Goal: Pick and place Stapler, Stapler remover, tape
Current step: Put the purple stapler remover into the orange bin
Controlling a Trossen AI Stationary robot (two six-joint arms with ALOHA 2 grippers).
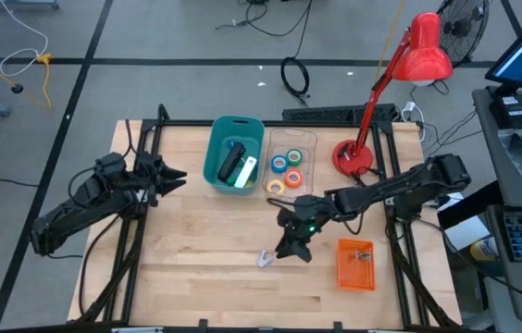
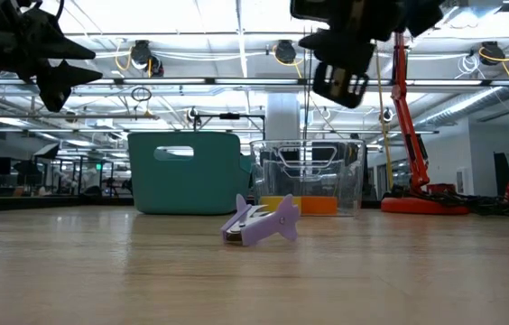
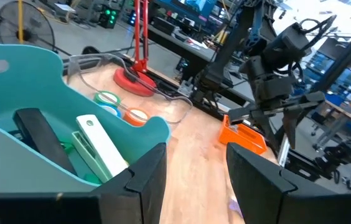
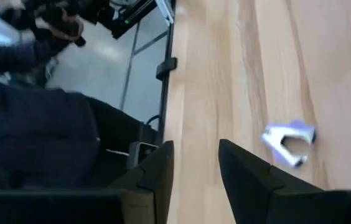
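stapler remover (image 1: 265, 259) loose beside empty, parted right fingers (image 4: 163, 163)

The high view looks down at a slant on the whole table (image 1: 196, 277). The low view sits at tabletop level, close to the purple stapler remover (image 2: 260, 221), which the right wrist view apparently shares. The left wrist view faces the teal bin (image 3: 51, 99).

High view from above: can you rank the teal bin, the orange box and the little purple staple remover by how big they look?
1. teal bin
2. orange box
3. staple remover, by far the smallest.
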